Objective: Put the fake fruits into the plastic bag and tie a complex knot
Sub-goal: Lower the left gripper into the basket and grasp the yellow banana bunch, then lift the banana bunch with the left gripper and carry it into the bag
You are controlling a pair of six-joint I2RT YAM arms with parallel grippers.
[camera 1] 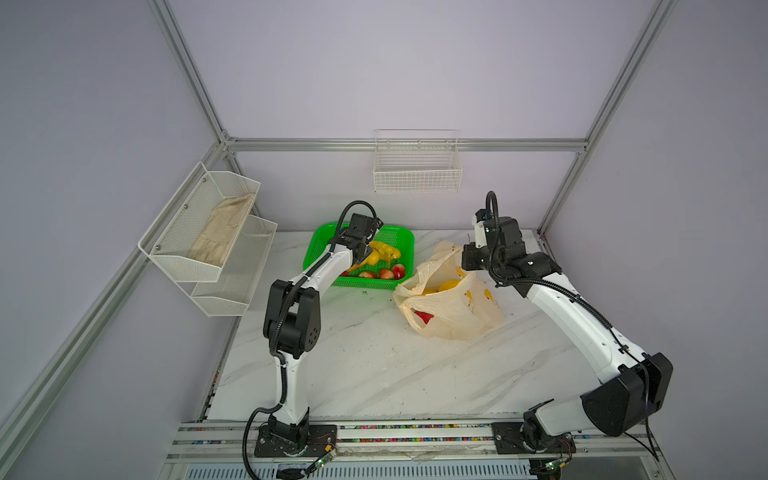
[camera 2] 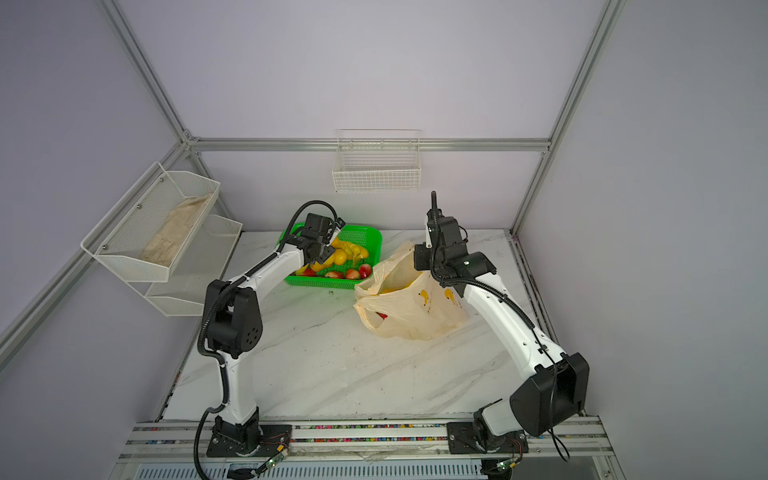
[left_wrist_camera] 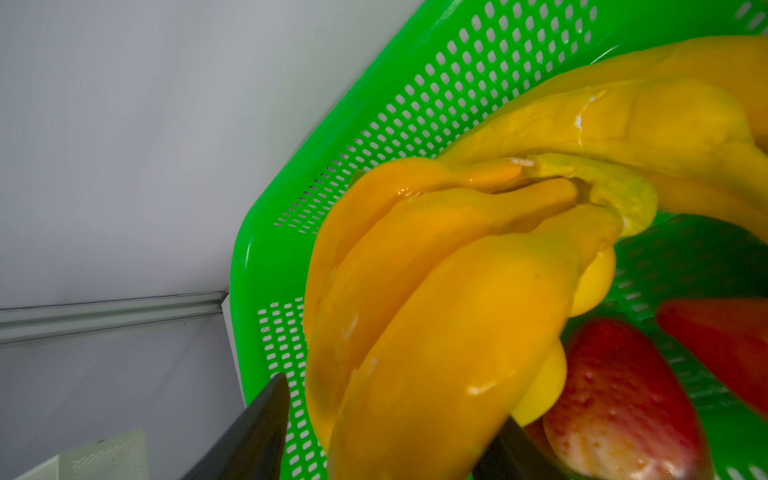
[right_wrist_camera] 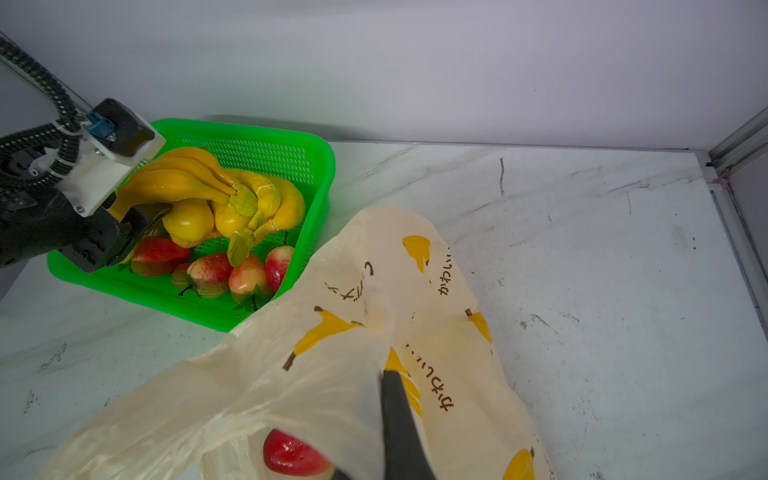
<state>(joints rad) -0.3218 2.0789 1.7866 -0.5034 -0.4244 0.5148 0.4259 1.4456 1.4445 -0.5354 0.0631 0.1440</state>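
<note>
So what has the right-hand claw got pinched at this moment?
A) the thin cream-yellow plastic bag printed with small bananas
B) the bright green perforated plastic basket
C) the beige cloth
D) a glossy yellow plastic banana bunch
A: in the right wrist view the right gripper is shut on the thin cream-yellow plastic bag, whose film is gathered and creased at the closed tips.

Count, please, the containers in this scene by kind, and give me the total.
green plastic basket: 1
plastic bag: 1
white wire wall basket: 1
white mesh rack bin: 2
Total: 5
</note>
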